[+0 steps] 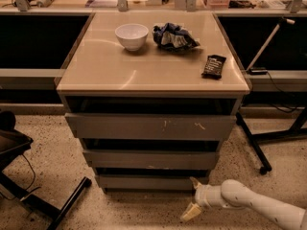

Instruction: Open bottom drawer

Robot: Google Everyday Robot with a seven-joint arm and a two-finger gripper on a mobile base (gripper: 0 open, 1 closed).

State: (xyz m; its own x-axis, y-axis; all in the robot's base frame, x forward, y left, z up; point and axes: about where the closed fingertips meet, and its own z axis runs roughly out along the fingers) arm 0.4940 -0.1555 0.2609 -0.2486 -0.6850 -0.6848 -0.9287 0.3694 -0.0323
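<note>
Floor (144,214): claw (191,199) possibly touching bottom drawer (148,182)

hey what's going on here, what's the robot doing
A robot arm reaches in low from the lower right. Its gripper sits at the right end of the bottom drawer of a grey three-drawer cabinet, fingers spread, with nothing held. The drawer does not look pulled out yet. A white bowl, a crumpled bag and a dark snack bar sit on the cabinet top.
</note>
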